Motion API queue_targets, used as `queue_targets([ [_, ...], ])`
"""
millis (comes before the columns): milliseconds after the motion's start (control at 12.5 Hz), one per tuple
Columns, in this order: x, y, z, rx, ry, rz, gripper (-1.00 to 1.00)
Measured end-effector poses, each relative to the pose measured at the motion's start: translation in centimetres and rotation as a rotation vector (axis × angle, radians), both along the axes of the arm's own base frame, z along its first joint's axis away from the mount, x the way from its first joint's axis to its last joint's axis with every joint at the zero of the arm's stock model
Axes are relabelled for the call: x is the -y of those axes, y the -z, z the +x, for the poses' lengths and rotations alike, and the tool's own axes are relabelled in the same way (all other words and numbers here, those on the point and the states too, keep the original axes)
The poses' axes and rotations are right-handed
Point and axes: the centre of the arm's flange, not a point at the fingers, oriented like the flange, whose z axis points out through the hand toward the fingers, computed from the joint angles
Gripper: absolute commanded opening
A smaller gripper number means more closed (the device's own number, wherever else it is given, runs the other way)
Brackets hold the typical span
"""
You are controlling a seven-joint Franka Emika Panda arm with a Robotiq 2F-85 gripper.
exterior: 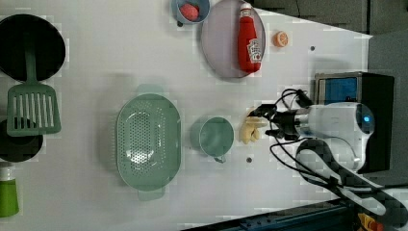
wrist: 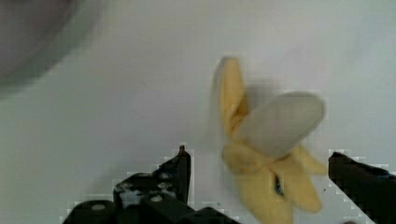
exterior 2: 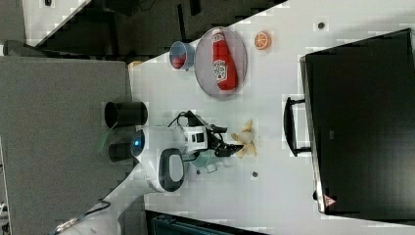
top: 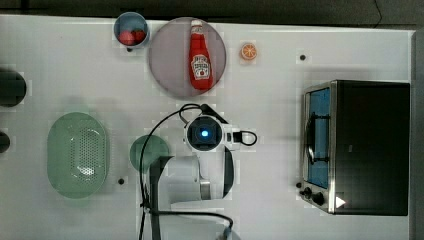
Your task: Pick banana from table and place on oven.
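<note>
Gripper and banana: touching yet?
Apart. In the wrist view the open gripper straddles the banana, with white table visible between each fingertip and the fruit.

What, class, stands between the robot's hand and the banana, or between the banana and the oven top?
Nothing visible. The open black hand straddles the pale yellow, partly peeled banana on the white table. Between banana and the boxy black-topped toaster oven lies bare tabletop; the oven's metal handle faces it.

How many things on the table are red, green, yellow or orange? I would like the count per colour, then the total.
Red: 2, ketchup bottle, fruit in the bowl
Green: 4, colander, cup, spatula, bottle
Yellow: 1, banana
Orange: 1, orange slice
Total: 8
</note>
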Motion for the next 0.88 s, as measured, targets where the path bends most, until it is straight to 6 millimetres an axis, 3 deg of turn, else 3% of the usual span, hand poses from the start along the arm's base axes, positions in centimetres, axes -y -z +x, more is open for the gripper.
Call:
queue_targets([
  [80, -0.4, 1.5, -0.5, -0.028, 0.001, 0.007, 0.93],
  [320, -0.1, 5.5, -3.4, -0.118, 0.009, 0.005, 0.18],
  [560, -0.8, 4.7, -1.9, -0.074, 0.001, 0.016, -0.48],
  [880, 0.8, 1.4, -0.2, 0.006, 0.035, 0.014, -0.50],
])
